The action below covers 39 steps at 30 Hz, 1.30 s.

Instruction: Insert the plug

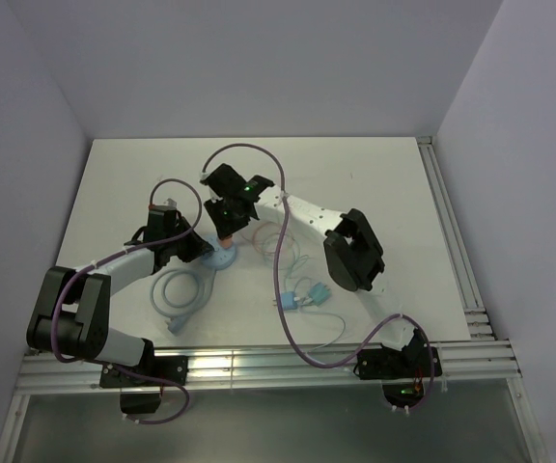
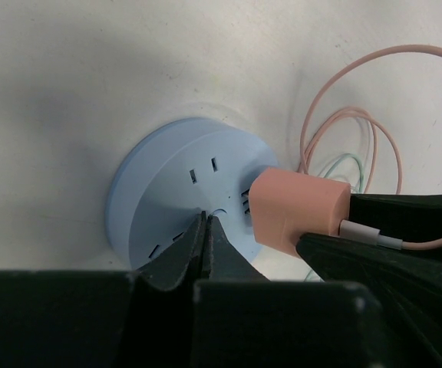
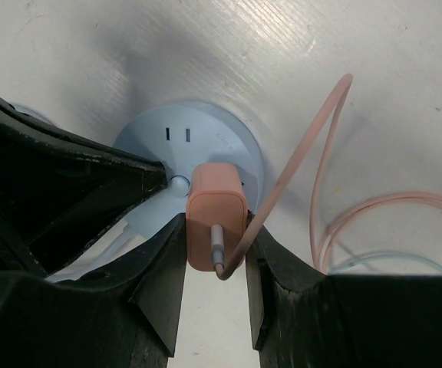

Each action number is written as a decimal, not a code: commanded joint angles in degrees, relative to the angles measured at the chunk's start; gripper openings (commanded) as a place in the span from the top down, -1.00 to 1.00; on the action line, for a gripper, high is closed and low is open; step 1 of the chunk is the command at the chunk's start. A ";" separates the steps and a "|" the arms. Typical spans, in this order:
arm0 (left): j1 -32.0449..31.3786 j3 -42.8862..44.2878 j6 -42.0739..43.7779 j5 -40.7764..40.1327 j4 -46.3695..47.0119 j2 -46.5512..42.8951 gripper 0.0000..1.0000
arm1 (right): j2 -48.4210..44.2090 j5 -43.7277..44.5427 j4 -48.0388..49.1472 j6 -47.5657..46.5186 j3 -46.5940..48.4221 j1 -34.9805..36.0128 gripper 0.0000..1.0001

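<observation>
The right tool (image 3: 215, 226) grips the pink plug (image 3: 215, 201) at the blue socket (image 3: 199, 130); the left tool (image 2: 206, 228) rests closed on the socket.

We record: one white desk (image 1: 375, 183), enclosed by plain white walls (image 1: 259, 58) on three sides. One mint-green charger (image 1: 318, 292) and one blue charger (image 1: 292, 300), lying side by side and touching, toward the near edge. Metal rails (image 1: 259, 365) along the desk's near and right edges.
</observation>
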 commanded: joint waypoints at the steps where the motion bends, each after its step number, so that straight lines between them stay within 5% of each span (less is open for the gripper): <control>1: 0.19 0.00 0.80 0.32 -0.23 -0.43 0.99 | 2.27 3.06 -1.11 -0.88 2.86 1.46 1.00; 18: 0.19 -2.72 0.01 -0.65 2.06 0.01 0.99 | 3.15 12.55 2.93 4.03 -8.74 5.06 1.00; 32: 0.19 -5.36 -1.05 -0.21 4.70 0.97 0.99 | 13.70 12.11 -5.06 5.79 -0.65 6.21 1.00; 39: 0.19 -5.89 -0.96 0.23 4.78 0.62 0.99 | 10.90 15.26 2.75 10.79 -13.46 8.05 1.00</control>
